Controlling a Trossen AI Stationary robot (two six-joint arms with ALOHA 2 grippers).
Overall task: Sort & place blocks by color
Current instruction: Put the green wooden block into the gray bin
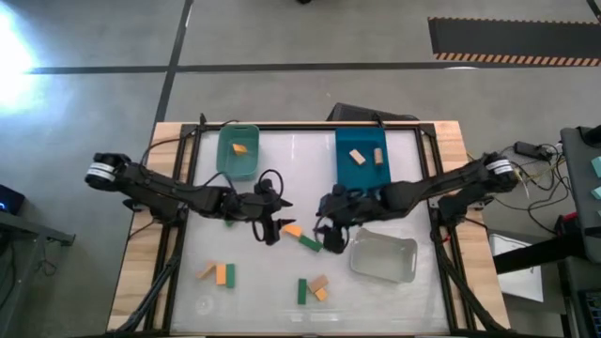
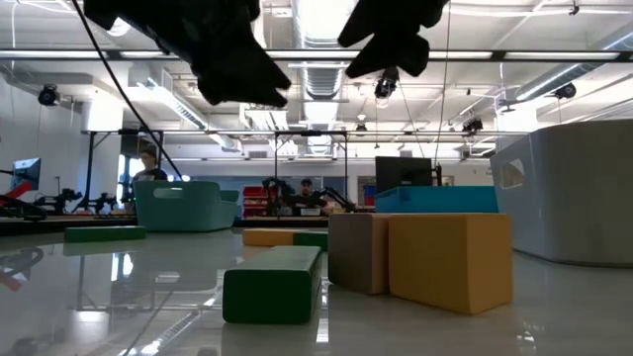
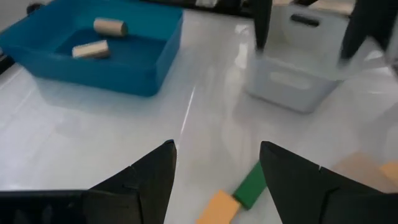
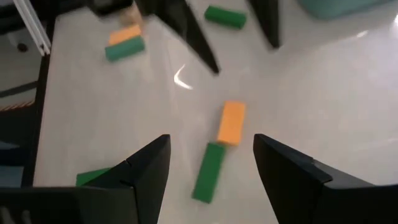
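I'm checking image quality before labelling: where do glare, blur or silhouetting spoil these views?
High view: blown-out glare on the floor at upper left, beyond the white table. Low view: both arms are black silhouettes against ceiling lights. Right wrist view: a bright glint beside the orange block. Left wrist view: the clear plastic bin looks smeared.

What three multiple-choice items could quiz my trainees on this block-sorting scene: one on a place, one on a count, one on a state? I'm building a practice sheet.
1. Where does the orange-and-green block pair lie?
A. in the clear bin
B. on the table between the grippers
C. in the teal bin

2. How many tan blocks are in the blue bin?
A. two
B. none
C. five

3. What is the left gripper's state?
A. shut on a block
B. open
C. out of view

Key:
1 B: orange block and green block lie on the table.
2 A: two lie in the blue bin.
3 B: the left gripper fingers stand apart, empty.
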